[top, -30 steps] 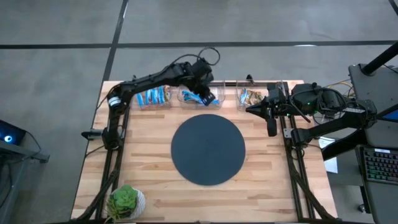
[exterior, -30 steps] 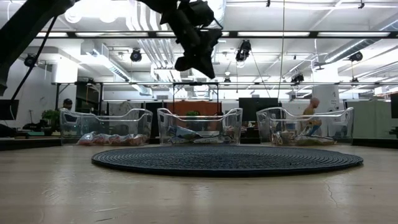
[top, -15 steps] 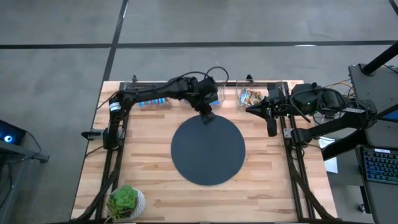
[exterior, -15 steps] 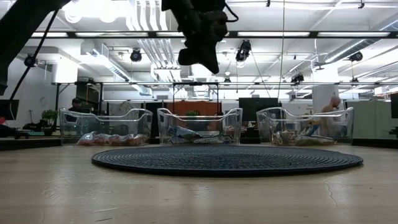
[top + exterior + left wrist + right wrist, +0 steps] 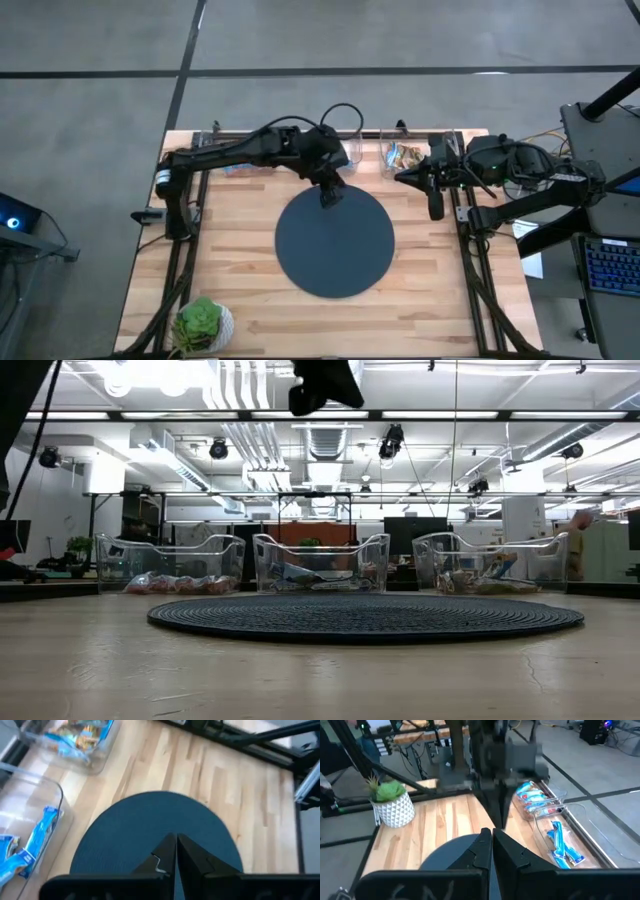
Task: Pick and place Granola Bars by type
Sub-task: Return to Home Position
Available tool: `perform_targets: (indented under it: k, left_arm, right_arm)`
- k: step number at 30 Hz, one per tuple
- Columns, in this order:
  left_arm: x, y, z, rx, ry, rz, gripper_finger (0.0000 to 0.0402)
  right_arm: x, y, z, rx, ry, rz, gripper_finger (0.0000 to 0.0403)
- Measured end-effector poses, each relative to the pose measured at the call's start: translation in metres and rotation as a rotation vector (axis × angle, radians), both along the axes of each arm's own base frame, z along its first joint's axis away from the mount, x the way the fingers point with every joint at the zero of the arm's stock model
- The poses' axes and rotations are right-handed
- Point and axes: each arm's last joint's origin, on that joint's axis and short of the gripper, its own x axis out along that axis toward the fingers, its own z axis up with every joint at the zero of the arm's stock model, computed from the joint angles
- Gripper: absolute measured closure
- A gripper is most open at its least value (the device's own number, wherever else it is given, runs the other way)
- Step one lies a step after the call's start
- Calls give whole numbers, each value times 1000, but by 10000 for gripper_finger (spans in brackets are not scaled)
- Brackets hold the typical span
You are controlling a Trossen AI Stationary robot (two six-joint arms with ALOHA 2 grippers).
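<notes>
Granola bars lie in three clear bins along the table's far edge. A few bright blue bars [image 5: 42, 827] lie in the middle bin [image 5: 320, 565]. Brown-tan ones [image 5: 405, 155] are in the right bin, and the left bin [image 5: 170, 565] holds a low heap of bars. My left gripper [image 5: 329, 197] hangs shut and empty high over the far edge of the dark round mat [image 5: 335, 240]; its fingers [image 5: 175, 851] meet with nothing between them. My right gripper [image 5: 437, 210] waits shut and empty at the table's right side, beside the right bin.
A potted plant [image 5: 203, 325] stands at the near left corner. The round mat [image 5: 365, 615] covers the table's middle with nothing on it. My left arm [image 5: 250, 150] reaches across the left and middle bins and hides most of them from above.
My left gripper has swung from above the middle bin toward the table's near edge, out over the mat's far rim, and has risen. It has stayed shut. The bars in the bins have not moved.
</notes>
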Motion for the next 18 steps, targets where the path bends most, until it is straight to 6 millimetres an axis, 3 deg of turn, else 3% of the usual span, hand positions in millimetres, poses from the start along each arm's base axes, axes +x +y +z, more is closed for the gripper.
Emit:
perform_targets:
  k: [11, 18]
  left_arm:
    - [-39, -18, 48, 69, -149, -43, 401]
    - [-69, -23, 59, 97, -257, -25, 401]
  right_arm:
    - [14, -4, -8, -29, 48, -23, 394]
    - [28, -9, -14, -32, 72, -67, 394]
